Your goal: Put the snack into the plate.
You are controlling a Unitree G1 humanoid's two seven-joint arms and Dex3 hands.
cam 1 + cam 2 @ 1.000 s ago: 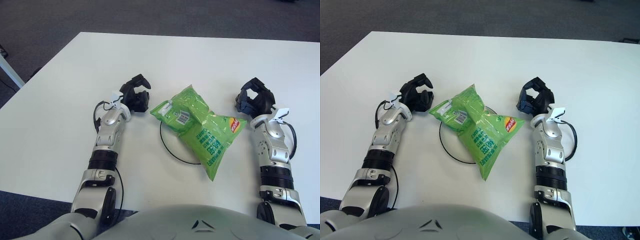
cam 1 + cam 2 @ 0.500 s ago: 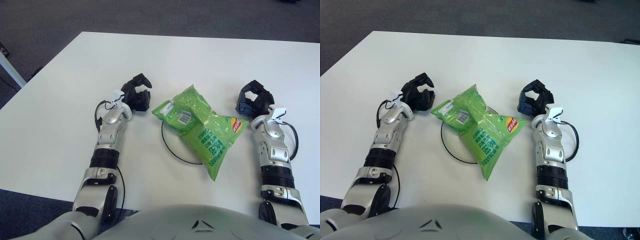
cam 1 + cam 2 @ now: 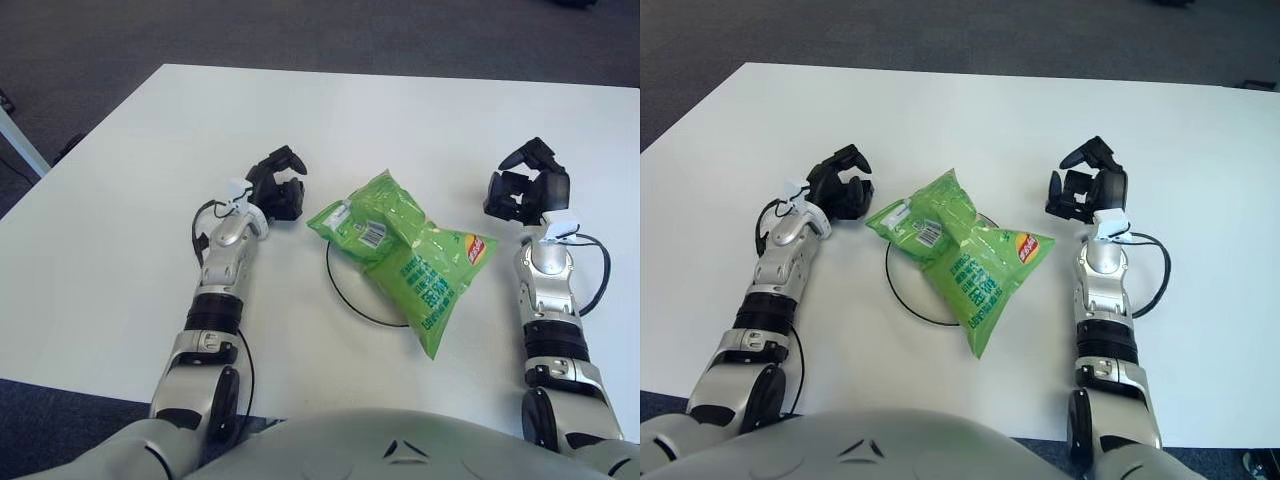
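Observation:
One green snack bag (image 3: 400,250), creased across its middle, lies over a white plate with a thin black rim (image 3: 345,295) in the middle of the white table; its smaller end is at the upper left of the larger one, which sticks out past the rim toward me. My left hand (image 3: 275,190) is just left of the bag, fingers loosely curled, holding nothing. My right hand (image 3: 530,188) hovers to the right of the bag, clear of it, fingers spread and empty.
The white table (image 3: 380,120) stretches away behind the bag, with dark carpet beyond its far edge. A black cable loops beside each wrist. My grey torso fills the bottom of the view.
My right hand has pulled away to the right of the bag and opened its fingers. The left hand has barely moved. The bag stays on the plate.

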